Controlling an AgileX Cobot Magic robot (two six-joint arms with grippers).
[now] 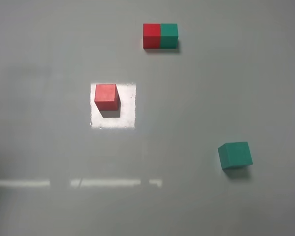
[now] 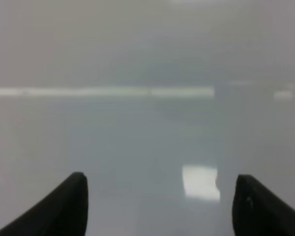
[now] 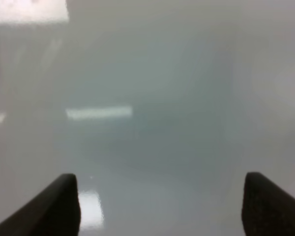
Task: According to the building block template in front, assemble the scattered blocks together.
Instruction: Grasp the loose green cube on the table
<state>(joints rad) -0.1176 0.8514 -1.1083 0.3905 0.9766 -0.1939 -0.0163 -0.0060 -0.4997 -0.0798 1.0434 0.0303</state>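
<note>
The building block template (image 1: 160, 36), a joined bar with red on the left and teal-green on the right, lies at the far middle of the table. The loose red cube (image 1: 106, 96) sits left of centre in a bright patch of light. The loose teal-green cube (image 1: 235, 155) sits at the right, nearer the front, turned slightly. Neither gripper shows in the exterior high view. My left gripper (image 2: 160, 204) is open with its black fingertips (image 2: 64, 206) wide apart over bare table. My right gripper (image 3: 160, 204) is open and empty too. No block shows in either wrist view.
The grey glossy table (image 1: 196, 98) carries bright light reflections: a square patch (image 1: 125, 118) around the red cube and a long streak (image 1: 78, 183) near the front. The streak also shows in the left wrist view (image 2: 103, 91).
</note>
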